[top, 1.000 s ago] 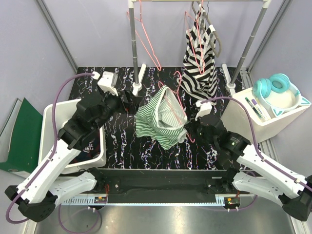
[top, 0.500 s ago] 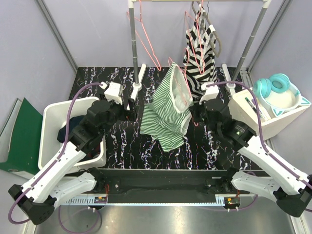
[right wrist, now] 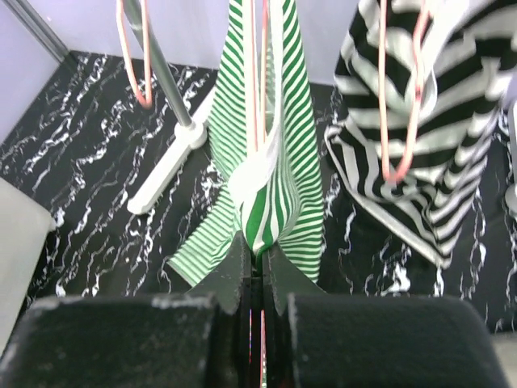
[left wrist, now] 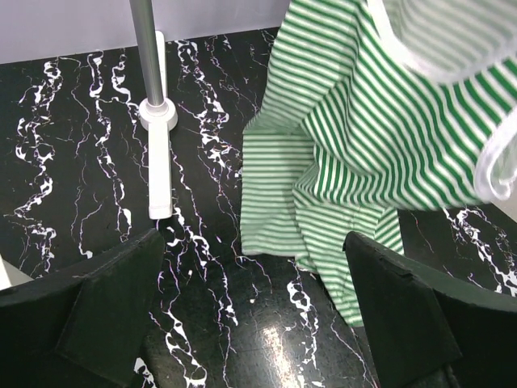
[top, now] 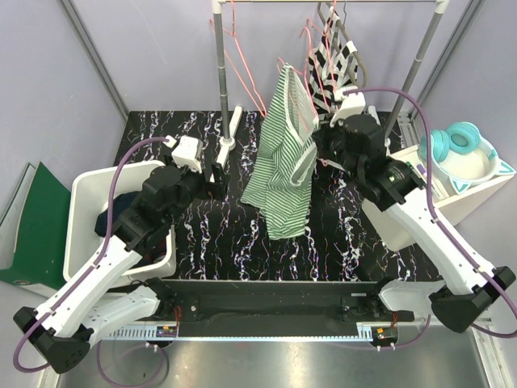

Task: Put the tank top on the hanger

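Left gripper [left wrist: 252, 242] is nearest: jaws spread wide, nothing in them, hovering high over the black white-veined marble tabletop [top: 210, 242], just beside the lower left of the fabric.

The soft green-and-white striped tank top with white trim [top: 283, 162] hangs in the air mid-table. It's draped over the thin salmon-pink wire hanger [right wrist: 253, 81], with the hem trailing down toward the tabletop. I can't tell if the hem touches.

Right gripper [right wrist: 257, 242] is raised at its right side. Its jaws are pinched fully together on the hanger wire, with a fold of the striped cloth bunched at the same spot.

Handling, my read:
- The top is light and limp, with zero stiffness. It follows gravity and slides along smooth wire easily.
- It looks lopsided, with more cloth hanging on the left side, so one strap may not be seated.
- The wire hanger is thin and springy and will twist if loaded off-centre.
- Best hold for the left jaws is the white armhole or neck trim [left wrist: 493, 174]. That's a doubled edge, so it's less likely to slip than a single layer of knit.
- Pull gently. Tugging the body would drag the whole top off the wire.

Farther back:
- the metal clothes rail upright [top: 220, 73]
- spare pink hangers [top: 242, 73]
- a bold black-and-white striped garment [right wrist: 420, 145] hanging just right of the tank top
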### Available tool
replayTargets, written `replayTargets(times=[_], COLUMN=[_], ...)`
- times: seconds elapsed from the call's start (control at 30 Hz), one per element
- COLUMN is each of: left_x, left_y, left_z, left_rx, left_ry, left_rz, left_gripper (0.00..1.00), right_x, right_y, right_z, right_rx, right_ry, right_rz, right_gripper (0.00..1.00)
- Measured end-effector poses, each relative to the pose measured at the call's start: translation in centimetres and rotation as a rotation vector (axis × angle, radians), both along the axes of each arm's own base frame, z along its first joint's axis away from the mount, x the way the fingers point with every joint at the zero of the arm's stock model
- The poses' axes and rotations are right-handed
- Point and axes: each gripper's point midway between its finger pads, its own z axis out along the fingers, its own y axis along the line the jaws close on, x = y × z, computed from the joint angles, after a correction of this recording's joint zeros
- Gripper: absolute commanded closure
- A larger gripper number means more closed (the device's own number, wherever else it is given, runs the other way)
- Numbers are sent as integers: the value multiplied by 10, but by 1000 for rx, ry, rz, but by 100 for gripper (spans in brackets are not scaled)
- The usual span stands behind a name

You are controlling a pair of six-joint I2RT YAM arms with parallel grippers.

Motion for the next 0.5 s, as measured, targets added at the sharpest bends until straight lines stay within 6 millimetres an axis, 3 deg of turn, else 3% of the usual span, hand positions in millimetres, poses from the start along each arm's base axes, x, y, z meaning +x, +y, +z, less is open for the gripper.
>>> replayTargets(times=[0.1, 0.27, 0.5], left_x=[-1, -1, -1], left_y=[0, 1, 1], left_z=[2, 3, 3], left_rx=[-4, -6, -7], left_ry=[-5, -8, -10], left_rz=[0, 0, 0], left_gripper=[1, 1, 1], right_x=[15, 39, 66], right_y=[5, 12, 24], right_z=[16, 22, 56], right_rx=[9, 0, 27], right_ry=[-22, -20, -78], right_rz=[14, 29, 68], right_gripper=[100, 100, 100])
